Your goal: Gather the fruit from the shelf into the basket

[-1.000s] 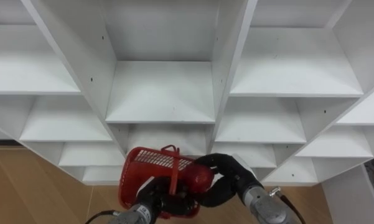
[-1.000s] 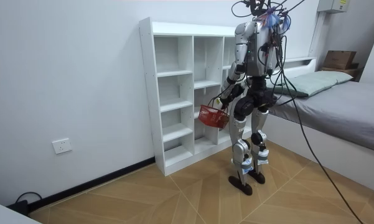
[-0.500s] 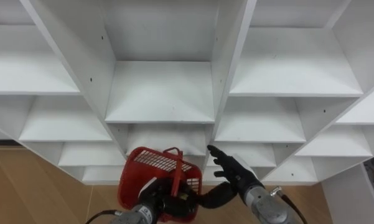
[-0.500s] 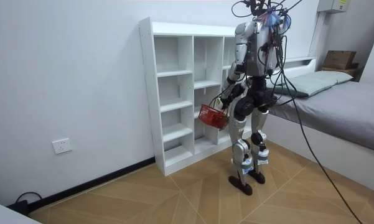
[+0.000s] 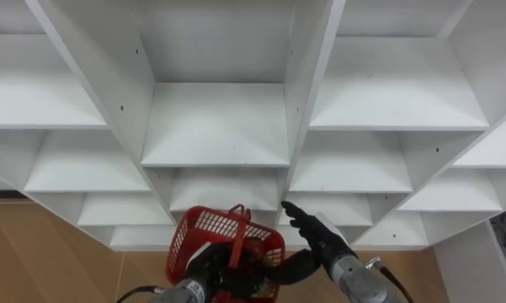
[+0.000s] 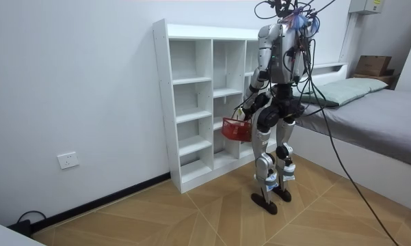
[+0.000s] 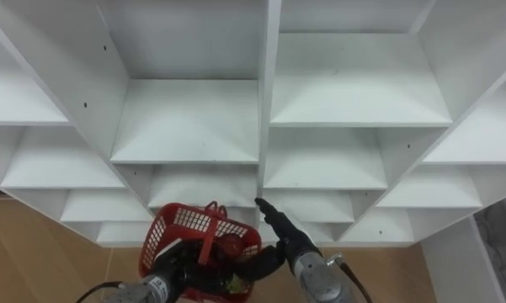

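White closet (image 5: pixel 215 126) behind. Left hand (image 5: pixel 204 268) fingers curl, apparently round the handle of the red basket (image 5: pixel 212 225). Just right of them, right hand (image 5: pixel 318 236) fingers are straight and empty.

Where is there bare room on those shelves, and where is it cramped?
Bare: the middle shelf, left shelf and right shelf. Cramped: low down, where the left hand holds the red basket beside the right hand.

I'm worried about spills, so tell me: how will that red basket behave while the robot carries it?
The red basket is probably stiff and light: its mesh walls look rigid. It may swing or tilt, since the left hand seems to grip it alone while the right hand is open beside it.
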Tool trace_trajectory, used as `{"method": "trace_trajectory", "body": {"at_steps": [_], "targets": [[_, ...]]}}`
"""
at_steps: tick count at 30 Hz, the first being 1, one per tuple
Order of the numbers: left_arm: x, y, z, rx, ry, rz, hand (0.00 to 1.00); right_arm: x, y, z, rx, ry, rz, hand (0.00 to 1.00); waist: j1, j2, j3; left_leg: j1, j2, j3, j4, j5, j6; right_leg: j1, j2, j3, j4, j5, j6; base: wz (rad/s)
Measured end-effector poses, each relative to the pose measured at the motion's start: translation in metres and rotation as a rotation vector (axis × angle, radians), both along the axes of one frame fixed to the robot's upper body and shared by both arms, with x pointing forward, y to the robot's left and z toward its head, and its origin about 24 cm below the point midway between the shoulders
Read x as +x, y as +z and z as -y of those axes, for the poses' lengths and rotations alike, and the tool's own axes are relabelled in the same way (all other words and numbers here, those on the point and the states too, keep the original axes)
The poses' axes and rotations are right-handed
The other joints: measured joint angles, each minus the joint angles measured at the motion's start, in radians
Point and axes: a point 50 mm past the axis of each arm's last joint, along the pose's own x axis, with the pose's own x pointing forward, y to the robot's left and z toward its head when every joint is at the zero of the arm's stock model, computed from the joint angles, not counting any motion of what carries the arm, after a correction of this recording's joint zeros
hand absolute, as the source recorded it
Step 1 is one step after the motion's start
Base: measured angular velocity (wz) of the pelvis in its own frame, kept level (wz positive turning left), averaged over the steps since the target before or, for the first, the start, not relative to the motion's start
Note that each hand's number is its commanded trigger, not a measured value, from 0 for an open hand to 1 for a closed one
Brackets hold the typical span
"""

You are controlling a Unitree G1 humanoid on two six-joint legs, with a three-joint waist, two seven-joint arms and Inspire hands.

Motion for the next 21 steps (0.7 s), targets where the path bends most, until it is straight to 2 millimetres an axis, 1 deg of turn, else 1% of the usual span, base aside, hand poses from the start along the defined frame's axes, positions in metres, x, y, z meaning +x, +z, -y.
{"method": "trace_trajectory", "body": {"at_steps": [5,9,11,12,14,15,17,18,21], "targets": [[0.001,0.0,-0.002,0.004,0.005,0.002,1.0,0.002,0.002,0.001,-0.002,-0.01,0.014,0.0,0.004,0.0,-0.0006,0.007,0.0,0.002,-0.004,0.0,0.0,0.002,0.0,0.001,0.0,0.0,0.0,-0.01],[0.002,0.0,-0.013,0.018,0.041,0.005,1.0,0.001,0.003,0.003,-0.034,-0.003,0.034,0.0,0.007,-0.001,-0.0031,0.012,0.0,0.005,-0.006,0.001,-0.001,0.004,0.0,0.001,0.0,0.0,0.0,0.0],[0.001,-0.001,-0.02,0.029,0.068,0.003,1.0,-0.006,0.0,0.006,-0.042,-0.004,0.022,0.0,0.006,-0.002,-0.0046,0.022,0.0,0.004,-0.008,0.001,-0.001,0.021,0.0,0.001,-0.01,0.0,0.0,0.0],[0.0,-0.001,-0.022,0.037,0.068,0.001,1.0,-0.01,-0.002,0.007,-0.047,-0.001,0.015,0.0,0.006,-0.004,-0.0089,0.026,0.0,0.004,-0.011,0.001,-0.001,0.025,0.0,0.001,-0.015,0.0,0.0,0.0],[-0.004,-0.003,-0.031,0.073,0.07,-0.002,1.0,-0.019,-0.007,0.01,-0.066,0.004,-0.008,0.0,0.005,-0.008,-0.0113,0.041,0.0,0.004,-0.02,0.001,-0.001,0.036,0.001,0.002,-0.018,0.0,0.0,0.0],[-0.009,-0.005,-0.036,0.082,0.088,-0.015,1.0,-0.024,-0.011,0.013,-0.075,-0.003,-0.03,0.0,0.004,-0.01,-0.0141,0.047,0.0,0.004,-0.02,0.001,-0.001,0.044,0.001,0.002,-0.018,0.0,0.0,0.0],[-0.016,-0.009,-0.043,0.11,0.099,-0.033,1.0,-0.032,-0.017,0.022,-0.084,-0.041,-0.065,0.0,0.003,-0.012,-0.0144,0.061,0.0,0.004,-0.027,0.001,0.0,0.054,0.001,0.003,-0.019,0.0,0.0,0.0],[-0.023,-0.013,-0.047,0.132,0.105,-0.054,1.0,-0.038,-0.022,0.027,-0.093,-0.068,-0.092,0.0,0.003,-0.013,-0.0187,0.069,0.0,0.004,-0.034,0.001,0.0,0.059,0.001,0.003,-0.019,0.0,0.0,0.0],[-0.042,-0.021,-0.059,0.17,0.13,-0.107,1.0,-0.052,-0.031,0.037,-0.105,-0.132,-0.144,0.0,-0.008,-0.018,-0.0212,0.081,-0.002,0.002,-0.041,0.001,-0.001,0.082,0.002,0.002,-0.034,-0.001,0.001,0.01]]}}
